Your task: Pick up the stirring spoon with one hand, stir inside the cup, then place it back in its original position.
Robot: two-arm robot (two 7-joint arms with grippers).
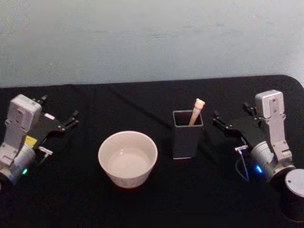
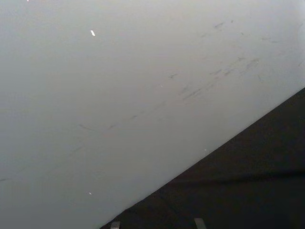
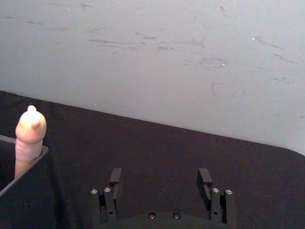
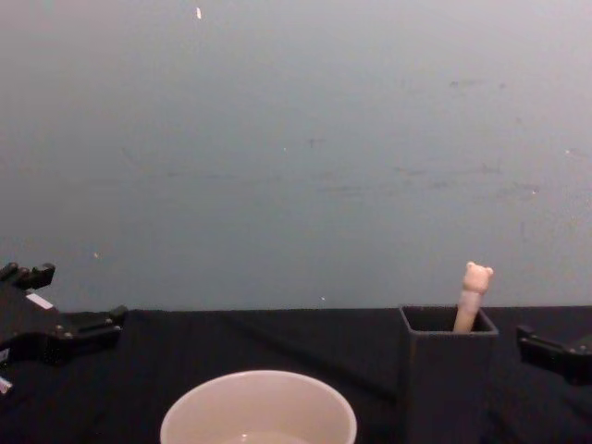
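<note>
The stirring spoon (image 1: 196,112) stands in a dark grey square holder (image 1: 186,140) right of centre, only its pale beige handle and bear head (image 4: 477,276) showing above the rim. To the holder's left on the black cloth sits the wide cream-white cup (image 1: 126,179). My right gripper (image 1: 232,113) hovers open just right of the holder with nothing between its fingers. In the right wrist view the right gripper (image 3: 160,178) is spread, with the spoon handle (image 3: 29,138) off to one side. At the far left, well away from the cup, my left gripper (image 1: 59,109) stays open.
A black cloth covers the table (image 1: 156,199), which ends at a pale grey wall (image 1: 152,42) behind. In the chest view the cup (image 4: 259,412) is nearest, with the holder (image 4: 447,370) to its right. There is free room between the cup and each arm.
</note>
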